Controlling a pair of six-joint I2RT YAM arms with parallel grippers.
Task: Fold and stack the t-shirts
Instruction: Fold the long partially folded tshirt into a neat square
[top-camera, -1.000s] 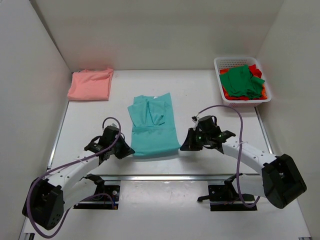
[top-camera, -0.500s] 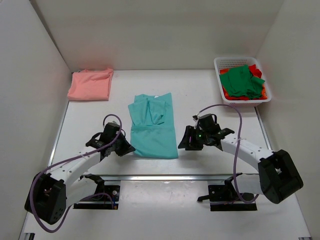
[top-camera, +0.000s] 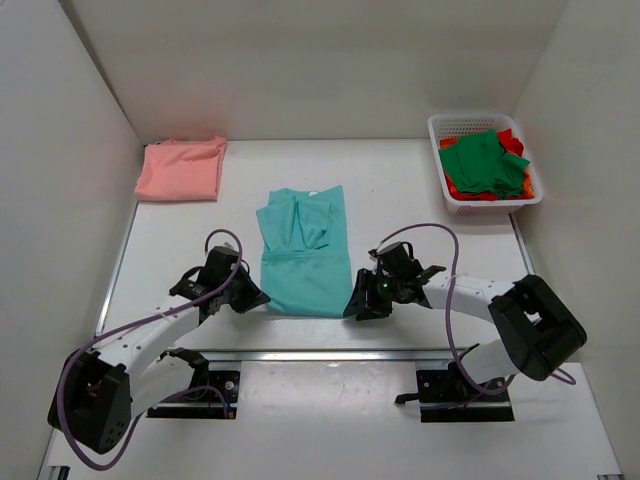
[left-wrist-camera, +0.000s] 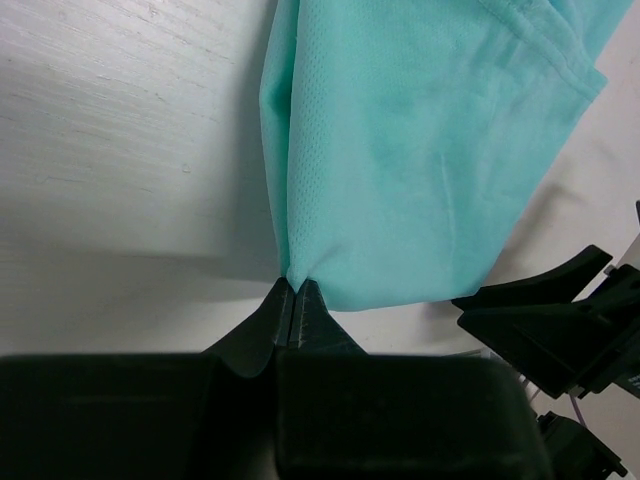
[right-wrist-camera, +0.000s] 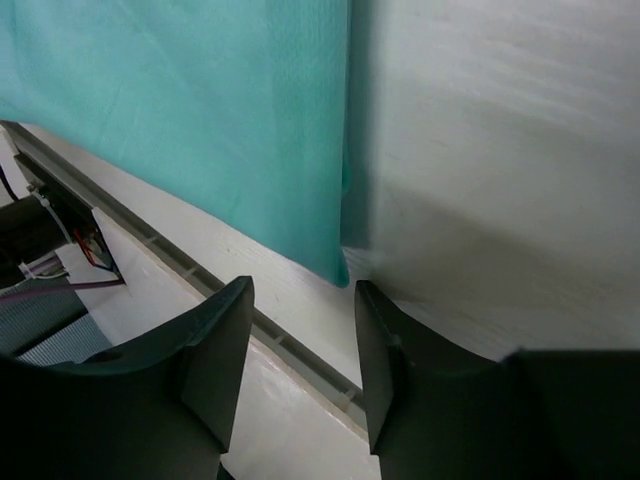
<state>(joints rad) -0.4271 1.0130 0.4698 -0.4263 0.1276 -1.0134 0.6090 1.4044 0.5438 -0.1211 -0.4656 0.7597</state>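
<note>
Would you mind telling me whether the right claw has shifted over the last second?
Yes. The right claw has moved left and nearer the table's front rail, away from the basket, to the teal shirt's corner.

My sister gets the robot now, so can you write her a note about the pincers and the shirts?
The left pincer is shut on the near left corner of the teal shirt.
The right pincer is open, fingers either side of that shirt's near right corner, not gripping.
Done: the pink shirt lies folded at the far left; the teal shirt is folded narrow, mid-table.
Left: finish folding the teal shirt and stack it, then do the green shirt and red shirt in the white basket, far right.
</note>
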